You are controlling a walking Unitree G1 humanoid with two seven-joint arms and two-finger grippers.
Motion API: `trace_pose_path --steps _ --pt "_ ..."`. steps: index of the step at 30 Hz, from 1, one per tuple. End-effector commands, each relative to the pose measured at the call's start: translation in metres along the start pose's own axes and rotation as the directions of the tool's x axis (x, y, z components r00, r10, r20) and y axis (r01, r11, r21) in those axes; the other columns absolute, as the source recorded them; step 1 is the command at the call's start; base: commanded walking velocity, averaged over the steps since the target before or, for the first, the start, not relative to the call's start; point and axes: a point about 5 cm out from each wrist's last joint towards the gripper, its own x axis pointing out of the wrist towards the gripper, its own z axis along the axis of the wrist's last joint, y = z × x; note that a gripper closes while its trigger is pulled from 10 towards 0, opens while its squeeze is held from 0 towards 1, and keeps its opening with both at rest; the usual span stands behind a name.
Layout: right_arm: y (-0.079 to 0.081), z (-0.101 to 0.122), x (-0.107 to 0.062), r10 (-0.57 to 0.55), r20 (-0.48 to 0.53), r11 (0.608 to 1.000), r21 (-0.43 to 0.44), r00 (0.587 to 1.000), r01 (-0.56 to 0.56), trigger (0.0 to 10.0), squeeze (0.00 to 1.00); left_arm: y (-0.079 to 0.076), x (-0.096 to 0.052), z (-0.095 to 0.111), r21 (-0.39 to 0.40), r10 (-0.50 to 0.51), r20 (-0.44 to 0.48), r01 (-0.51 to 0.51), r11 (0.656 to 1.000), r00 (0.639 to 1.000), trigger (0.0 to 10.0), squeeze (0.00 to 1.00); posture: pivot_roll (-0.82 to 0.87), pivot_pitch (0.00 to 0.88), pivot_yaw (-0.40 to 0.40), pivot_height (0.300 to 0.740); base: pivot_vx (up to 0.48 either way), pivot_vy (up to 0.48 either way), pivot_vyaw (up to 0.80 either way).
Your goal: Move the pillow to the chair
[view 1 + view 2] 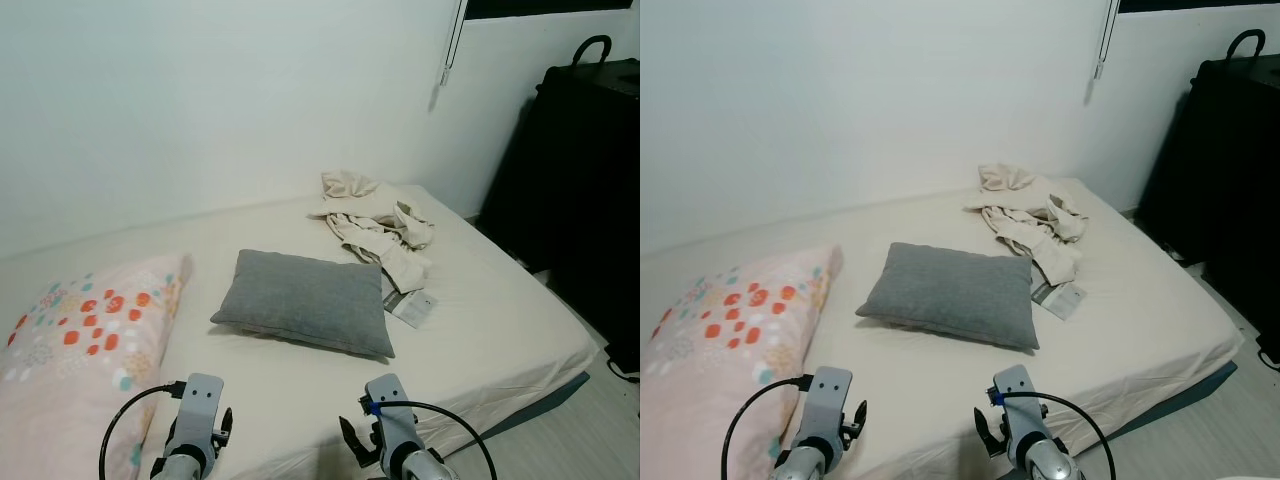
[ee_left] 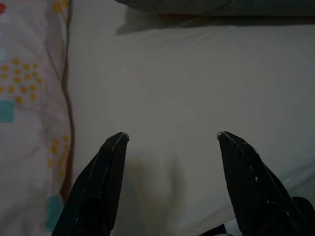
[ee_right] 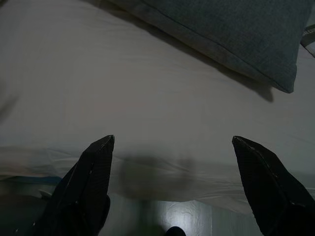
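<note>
Grey pillow (image 1: 305, 300) lies ahead of both spread, empty grippers: left gripper (image 2: 172, 137), right gripper (image 3: 172, 140). Reach forward; pinch opposite edges evenly.

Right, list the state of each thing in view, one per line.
Grey pillow: lying flat mid-bed, not gripped.
Floral pillow: lying on the bed at the robot's left, untouched.
Beige clothes: crumpled in a heap at the far side of the bed.
Booklet: flat on the sheet beside the grey pillow.
Left gripper: open, empty, over bare sheet.
Right gripper: open, empty, at the bed edge.
</note>
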Motion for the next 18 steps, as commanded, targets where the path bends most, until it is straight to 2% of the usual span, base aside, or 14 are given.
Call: trace_pose_path --steps 1,18 --pt "0.0005 0.0004 0.0006 -0.004 0.004 1.000 0.008 1.000 0.004 10.0 0.00 0.0027 -0.0008 -0.0036 -0.002 0.007 -0.019 -0.007 1.000 1.000 10.0 0.00 0.03 0.000 0.010 0.740 0.000 0.000 0.00" --pt "0.0019 -0.0011 0.0006 0.011 -0.006 1.000 0.003 1.000 -0.011 10.0 0.00 0.0018 -0.0028 -0.0072 -0.006 0.016 -0.028 -0.017 1.000 0.999 10.0 0.00 0.03 0.000 -0.011 0.740 0.000 0.000 0.00"
